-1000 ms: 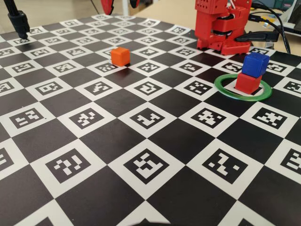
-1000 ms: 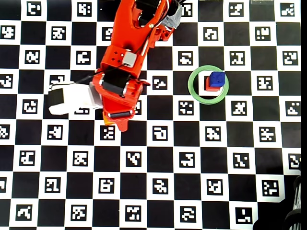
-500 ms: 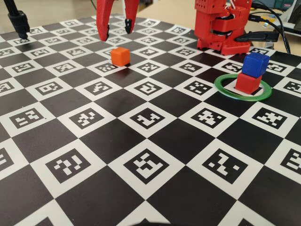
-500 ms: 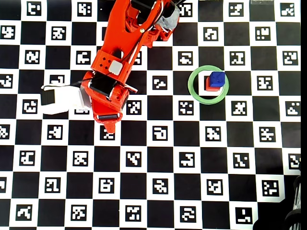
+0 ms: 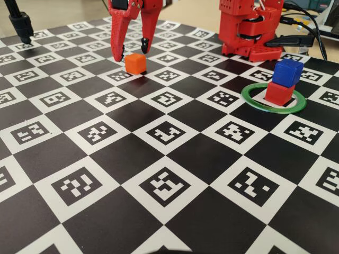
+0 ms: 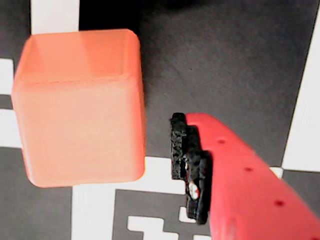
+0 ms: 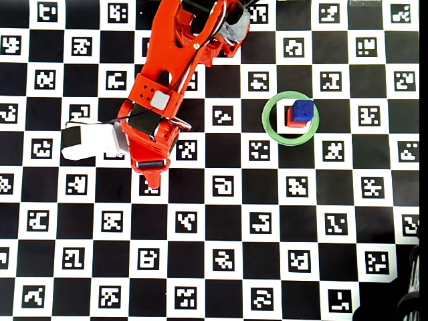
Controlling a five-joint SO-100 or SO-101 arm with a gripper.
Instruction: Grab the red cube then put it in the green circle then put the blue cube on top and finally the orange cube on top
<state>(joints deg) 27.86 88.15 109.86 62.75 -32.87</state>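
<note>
The orange cube (image 5: 135, 63) sits on the chequered mat at the back left of the fixed view. My gripper (image 5: 131, 53) hangs open just over and behind it, one finger at each side, not touching. In the wrist view the orange cube (image 6: 80, 107) fills the left, with a gap between it and the black pad (image 6: 189, 165) of one finger; the other finger is out of frame. The blue cube (image 5: 287, 72) rests on the red cube (image 5: 279, 92) inside the green circle (image 5: 249, 100). From overhead the arm hides the orange cube, and the blue cube (image 7: 303, 110) covers most of the red cube (image 7: 290, 120).
The arm's red base (image 5: 249, 32) stands at the back right with black cables (image 5: 312, 26) beside it. A black stand (image 5: 21, 24) rises at the back left corner. The white wrist camera housing (image 7: 90, 139) sticks out left of the arm.
The gripper has come down from above the fixed view's frame to flank the orange cube, fingers open. From overhead the arm swung slightly left. The stacked cubes have not moved.
</note>
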